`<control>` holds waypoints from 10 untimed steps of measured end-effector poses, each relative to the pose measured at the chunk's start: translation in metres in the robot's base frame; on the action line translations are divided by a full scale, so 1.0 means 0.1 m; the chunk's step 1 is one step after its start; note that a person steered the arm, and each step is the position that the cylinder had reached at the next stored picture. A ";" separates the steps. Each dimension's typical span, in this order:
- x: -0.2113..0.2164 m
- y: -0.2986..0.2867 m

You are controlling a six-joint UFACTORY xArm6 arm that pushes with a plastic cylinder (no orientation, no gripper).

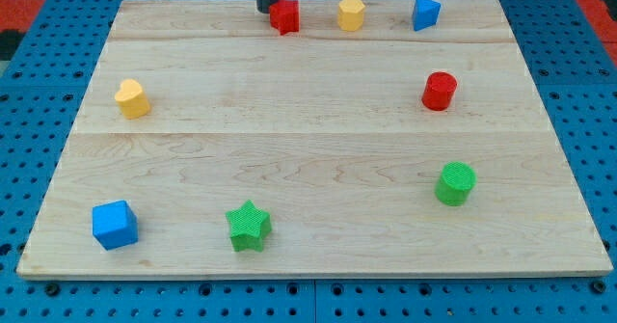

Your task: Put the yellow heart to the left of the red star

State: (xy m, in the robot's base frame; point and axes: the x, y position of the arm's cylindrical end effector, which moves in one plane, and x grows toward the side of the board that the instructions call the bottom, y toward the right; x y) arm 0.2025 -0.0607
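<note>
The yellow heart [132,98] lies near the board's left edge, about a third of the way down. The red star [284,16] sits at the view's top, a little left of centre. My tip [264,10] is at the top edge, right beside the red star on its left, touching or nearly touching it. The heart is far to the lower left of the tip and star.
A yellow hexagon block [351,13] and a blue triangle block [425,13] stand right of the red star. A red cylinder [439,91] and a green cylinder [455,183] are on the right. A green star [249,226] and a blue cube [115,224] are near the bottom.
</note>
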 end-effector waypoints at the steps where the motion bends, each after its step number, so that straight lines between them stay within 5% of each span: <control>1: 0.16 -0.41; 3: 1.67 -0.14; 4: 2.31 -0.78; 6: 2.03 -1.88; 10: 1.08 -1.42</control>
State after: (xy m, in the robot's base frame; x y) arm 0.3101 -0.2028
